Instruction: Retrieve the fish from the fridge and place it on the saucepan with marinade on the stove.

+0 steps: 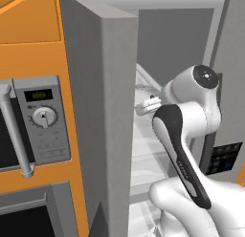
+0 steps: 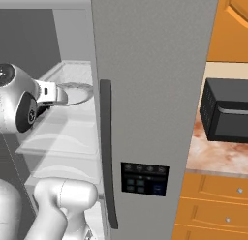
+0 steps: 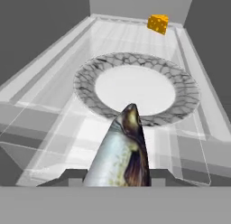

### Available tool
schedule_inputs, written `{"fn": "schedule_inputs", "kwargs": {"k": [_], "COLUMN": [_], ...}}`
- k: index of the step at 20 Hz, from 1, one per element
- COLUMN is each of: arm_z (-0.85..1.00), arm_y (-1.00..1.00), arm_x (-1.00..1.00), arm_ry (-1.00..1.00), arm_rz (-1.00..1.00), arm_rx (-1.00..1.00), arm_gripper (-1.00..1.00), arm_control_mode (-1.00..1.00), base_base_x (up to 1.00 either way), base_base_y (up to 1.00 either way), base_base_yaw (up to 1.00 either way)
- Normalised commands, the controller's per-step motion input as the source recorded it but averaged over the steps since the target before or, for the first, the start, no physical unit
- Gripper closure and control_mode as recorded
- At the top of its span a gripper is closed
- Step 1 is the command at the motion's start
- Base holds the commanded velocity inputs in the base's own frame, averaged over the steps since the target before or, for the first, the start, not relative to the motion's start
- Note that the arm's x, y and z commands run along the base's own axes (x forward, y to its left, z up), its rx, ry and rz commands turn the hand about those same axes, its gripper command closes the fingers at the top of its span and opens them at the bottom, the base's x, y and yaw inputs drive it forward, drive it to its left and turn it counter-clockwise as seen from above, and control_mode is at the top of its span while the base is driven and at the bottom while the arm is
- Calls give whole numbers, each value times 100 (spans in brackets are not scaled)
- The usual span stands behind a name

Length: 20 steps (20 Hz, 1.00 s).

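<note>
The hand grips the fish inside the fridge. Beyond the fish's tip a plate lies mid-shelf, with cheese at the shelf's far right corner.

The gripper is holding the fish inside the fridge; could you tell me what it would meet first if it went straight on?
Probably the marbled plate on the shelf, just beyond the fish; depth is unclear.

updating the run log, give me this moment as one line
stage: retrieving fish | gripper: shut on fish | fish: lifted above marbled plate | location: fridge shelf | nearby: cheese wedge at shelf back
</note>
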Motion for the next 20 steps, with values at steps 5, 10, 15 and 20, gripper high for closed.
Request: {"fn": "schedule_inputs", "kwargs": {"k": [5, 10, 15, 20], "arm_z": [0, -7, 0, 0], "arm_y": [-4, -2, 0, 0], "arm_x": [-40, -33, 0, 0], "arm_ry": [-27, -1, 0, 0], "arm_rz": [0, 0, 0, 0], "arm_rx": [0, 0, 0, 0], "arm_gripper": [100, 100, 100, 100], "arm_control_mode": [-100, -100, 100, 100], "base_base_x": [0, 0, -100, -38], "base_base_y": [0, 0, -27, -30], "base_base_yaw": [0, 0, -12, -56]}}
